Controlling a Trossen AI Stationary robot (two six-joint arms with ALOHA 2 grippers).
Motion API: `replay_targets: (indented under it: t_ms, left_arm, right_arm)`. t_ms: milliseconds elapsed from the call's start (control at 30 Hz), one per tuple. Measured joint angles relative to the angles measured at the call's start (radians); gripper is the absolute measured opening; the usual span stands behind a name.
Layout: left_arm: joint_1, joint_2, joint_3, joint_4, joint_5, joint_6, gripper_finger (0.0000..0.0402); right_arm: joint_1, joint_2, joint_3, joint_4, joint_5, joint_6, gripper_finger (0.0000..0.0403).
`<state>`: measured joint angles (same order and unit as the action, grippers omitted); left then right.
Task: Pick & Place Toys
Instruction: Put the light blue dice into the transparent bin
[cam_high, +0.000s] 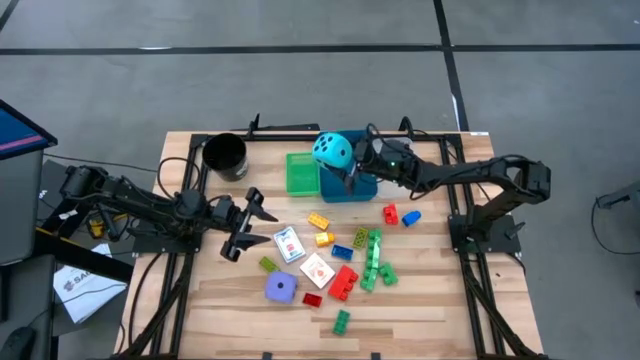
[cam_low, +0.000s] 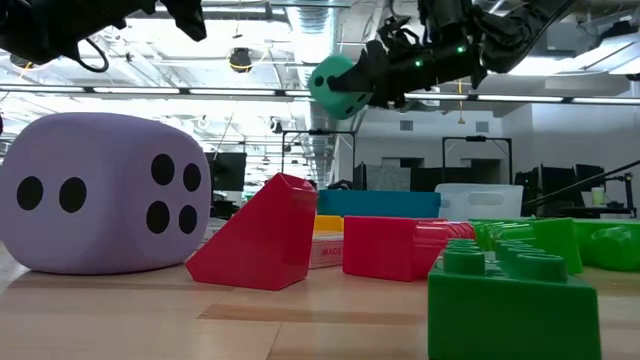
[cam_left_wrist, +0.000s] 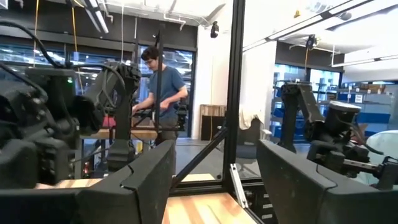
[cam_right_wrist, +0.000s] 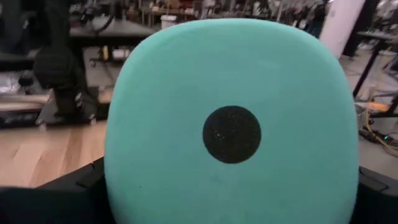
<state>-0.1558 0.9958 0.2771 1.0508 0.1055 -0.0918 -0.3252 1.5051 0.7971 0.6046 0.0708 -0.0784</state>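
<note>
Dice check: your right gripper (cam_high: 345, 160) grips the cyan die (cam_high: 332, 149) aloft, upper centre of the high view, over the blue tray (cam_high: 365, 187). Your left gripper (cam_high: 248, 222) hangs open, empty, centre-left, beside the card packs (cam_high: 289, 245).

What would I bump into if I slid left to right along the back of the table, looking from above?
Black cup → green tray → cyan die, held up by the right gripper over the blue tray.
</note>
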Motion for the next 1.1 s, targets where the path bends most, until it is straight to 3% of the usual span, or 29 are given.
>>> replay_targets:
  t_ms: [300,533,800,1000,1100]
  left_arm:
    - [0.0,0.0,0.0,0.014,-0.002,0.006,0.0223]
    - [0.0,0.0,0.0,0.014,-0.008,0.008,0.0223]
    - [0.0,0.0,0.0,0.012,-0.008,0.008,0.0223]
    - [0.0,0.0,0.0,0.0,-0.008,0.007,0.0223]
    - [0.0,0.0,0.0,-0.017,-0.008,0.005,0.0223]
  right_arm:
    - [-0.054,0.0,0.002,0.006,-0.083,0.07,0.0363]
    - [-0.041,0.026,0.153,-0.244,-0.086,0.039,0.0363]
    - [-0.052,0.131,0.363,-0.552,0.088,-0.001,0.0363]
    - [-0.051,0.149,0.432,-0.78,0.397,-0.002,0.0363]
    - [-0.055,0.149,0.443,-0.887,0.487,0.036,0.0363]
